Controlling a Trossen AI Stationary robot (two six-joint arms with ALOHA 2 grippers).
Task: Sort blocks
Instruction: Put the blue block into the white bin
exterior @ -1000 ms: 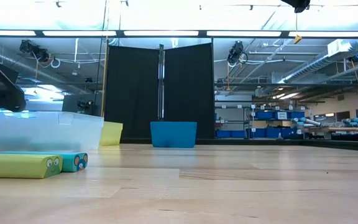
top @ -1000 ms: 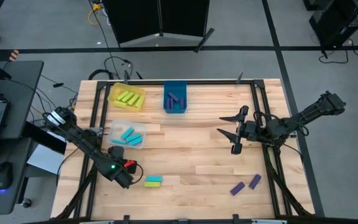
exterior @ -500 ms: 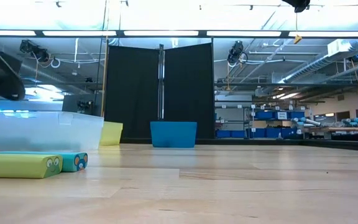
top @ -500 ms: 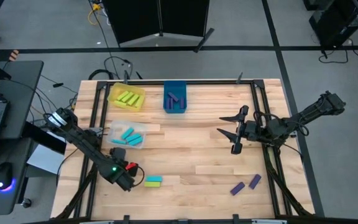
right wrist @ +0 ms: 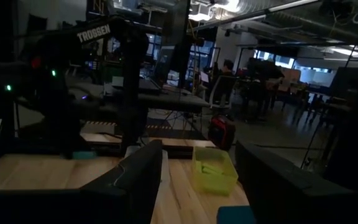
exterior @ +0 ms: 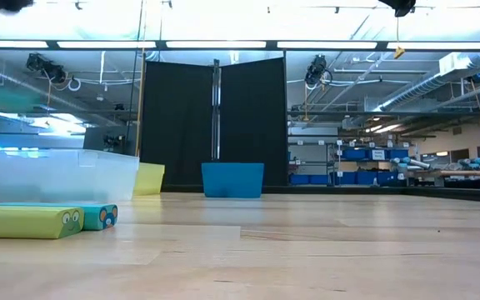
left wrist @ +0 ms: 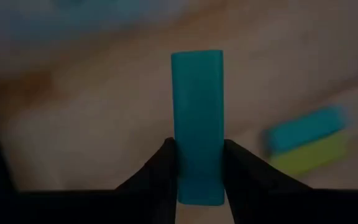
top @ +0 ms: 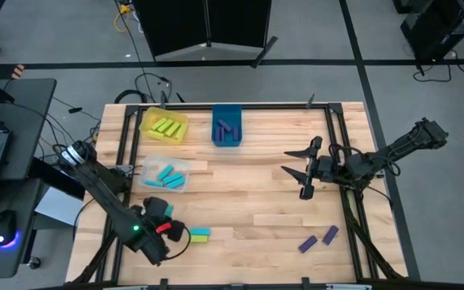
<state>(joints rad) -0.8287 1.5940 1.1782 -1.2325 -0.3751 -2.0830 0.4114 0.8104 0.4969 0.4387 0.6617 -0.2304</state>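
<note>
Left tool [left wrist: 197,168] grips teal block [left wrist: 197,118], wrist and high views.

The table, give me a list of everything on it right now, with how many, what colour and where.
Yellow bin: one, far left of the table, lime blocks inside.
Blue bin: one, far middle, purple blocks inside.
Clear bin: one, left side, several teal blocks inside.
Loose teal and lime blocks: one of each, side by side, near left.
Loose purple blocks: two, near right.
Held teal block: one, between the left gripper's fingers.
Left gripper: shut on that block, near left.
Right gripper: open, waiting over the right side.
</note>
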